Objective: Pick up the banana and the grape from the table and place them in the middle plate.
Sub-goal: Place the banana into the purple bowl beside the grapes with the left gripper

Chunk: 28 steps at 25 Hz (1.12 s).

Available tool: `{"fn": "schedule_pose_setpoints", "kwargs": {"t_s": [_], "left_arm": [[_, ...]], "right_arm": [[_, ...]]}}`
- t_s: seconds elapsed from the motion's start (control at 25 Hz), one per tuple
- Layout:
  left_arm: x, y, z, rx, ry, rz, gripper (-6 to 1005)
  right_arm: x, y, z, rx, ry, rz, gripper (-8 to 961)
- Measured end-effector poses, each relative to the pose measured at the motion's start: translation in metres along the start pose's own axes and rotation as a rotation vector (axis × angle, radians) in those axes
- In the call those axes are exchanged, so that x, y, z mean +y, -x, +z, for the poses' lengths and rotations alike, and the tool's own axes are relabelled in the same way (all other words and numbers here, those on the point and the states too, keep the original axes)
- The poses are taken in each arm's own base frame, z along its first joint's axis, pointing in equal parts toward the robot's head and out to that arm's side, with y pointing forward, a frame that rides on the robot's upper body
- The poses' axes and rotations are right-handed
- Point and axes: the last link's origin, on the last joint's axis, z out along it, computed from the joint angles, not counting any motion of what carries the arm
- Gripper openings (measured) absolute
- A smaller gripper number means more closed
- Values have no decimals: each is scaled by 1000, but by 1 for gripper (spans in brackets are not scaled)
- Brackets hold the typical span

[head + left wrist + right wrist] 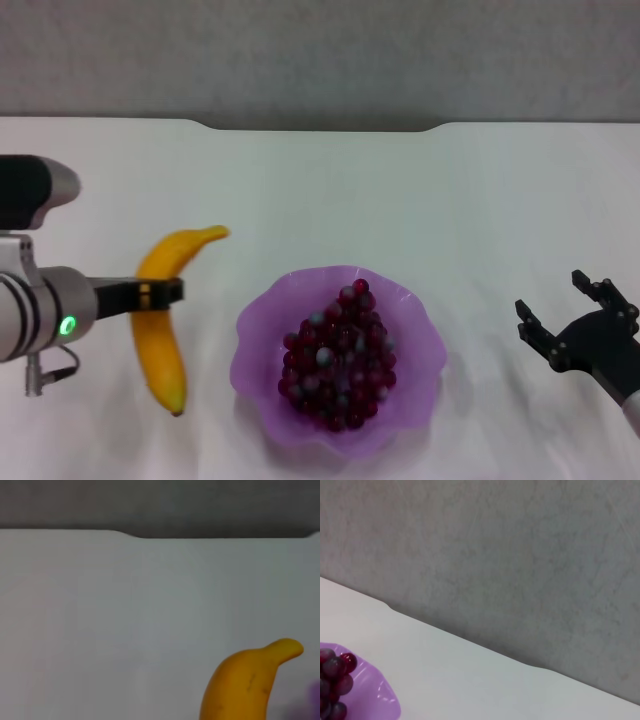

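Purple and see-through, the middle plate (pixel 262 325) sits on the white table (pixel 420 200) near the front edge, about halfway between the left and right sides. The grape (pixel 338 356) bunch is already inside the plate, filling its middle. The banana (pixel 160 345) is held above the table just to the left of the plate, not touching it. Its thin end points toward the far edge.

The left gripper (pixel 160 293) reaches in from the left side and sits right over the middle of the banana. Its claw is closed on the banana and grips it.

The right gripper (pixel 565 320) waits near the right edge, well apart from the plate. Its claw is spread open and holds nothing.
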Motion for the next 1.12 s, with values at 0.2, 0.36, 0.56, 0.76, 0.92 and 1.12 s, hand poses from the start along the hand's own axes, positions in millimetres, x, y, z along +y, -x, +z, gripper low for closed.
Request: {"fn": "schedule_pose_setpoints", "kwargs": {"t_s": [0.2, 0.36, 0.56, 0.76, 0.92, 1.12], "left_arm": [[23, 0, 1, -20, 142, 9, 577], [32, 1, 11, -13, 216, -10, 588], [44, 4, 27, 22, 287, -40, 601], [65, 15, 34, 28, 326, -7, 614], [64, 24, 40, 33, 312, -13, 625], [65, 31, 50, 26, 312, -51, 638]], "right_arm": [[0, 1, 1, -2, -1, 1, 814], [-1, 2, 2, -4, -2, 1, 814], [-1, 3, 2, -8, -1, 0, 814], [0, 3, 3, -9, 2, -1, 814], [0, 4, 3, -13, 4, -3, 814], [0, 4, 4, -15, 4, -3, 814]]}}
